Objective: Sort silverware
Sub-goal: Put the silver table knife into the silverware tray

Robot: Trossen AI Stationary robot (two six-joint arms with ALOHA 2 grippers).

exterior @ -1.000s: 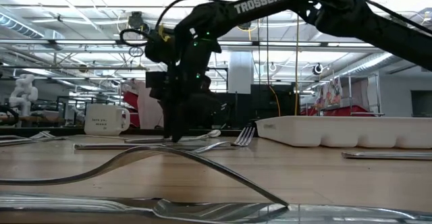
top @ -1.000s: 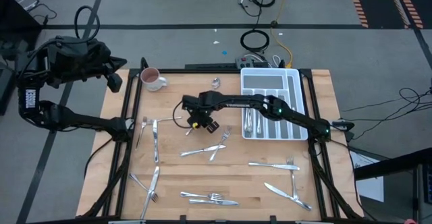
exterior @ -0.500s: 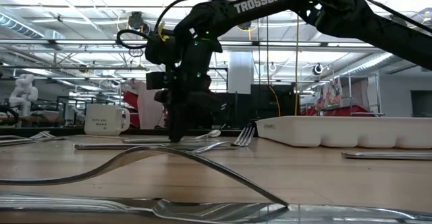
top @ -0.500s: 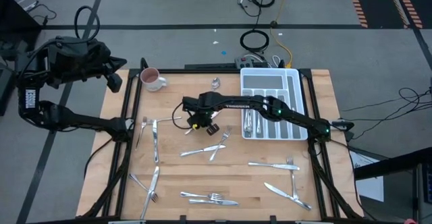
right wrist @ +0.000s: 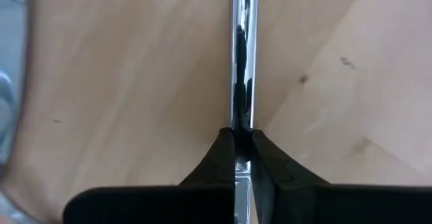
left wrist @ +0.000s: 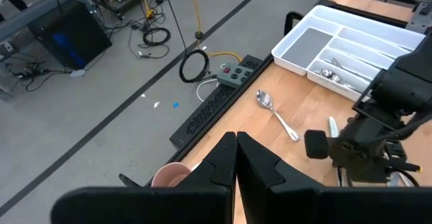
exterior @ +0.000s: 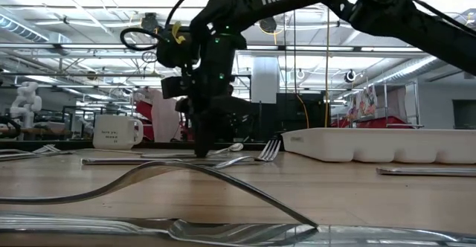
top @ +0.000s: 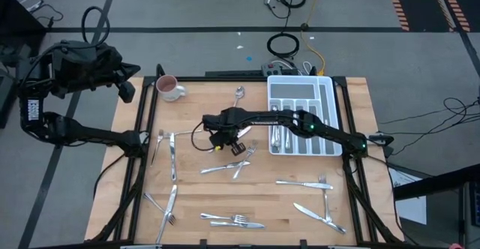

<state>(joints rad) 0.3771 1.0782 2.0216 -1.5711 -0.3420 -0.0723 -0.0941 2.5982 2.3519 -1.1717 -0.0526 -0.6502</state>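
Note:
Silverware lies scattered on the wooden table: crossed forks (top: 229, 166), knives (top: 172, 163) at the left, more pieces (top: 311, 183) near the front, and a spoon (top: 239, 93) at the far edge. My right gripper (top: 225, 139) points down at the table's middle, shut on the slim handle (right wrist: 241, 82) of one piece. What kind of piece it is stays hidden. My left gripper (left wrist: 236, 153) is shut on nothing, held high off the table's left side (top: 126, 90). My right gripper pinches the slim silver handle (right wrist: 241, 116) by its two long edges, between its two fingertips (right wrist: 219, 150). The fingers come from above, point down and lie across the handle. The rest of the handle runs away from them along the wood; the fingertips stand at table level (exterior: 201, 152).
The white compartmented tray (top: 330, 91) stands at the far right with some pieces in it. A white mug with a pink inside (top: 169, 88) sits at the far left. Another shiny piece (right wrist: 10, 82) lies close beside the held handle.
My right gripper has shifted a little toward the table's near edge and right, and has rolled about its own axis while still pointing down. Its fingers have shut on the handle. The spoon at the far edge, earlier partly under the arm, now shows more.

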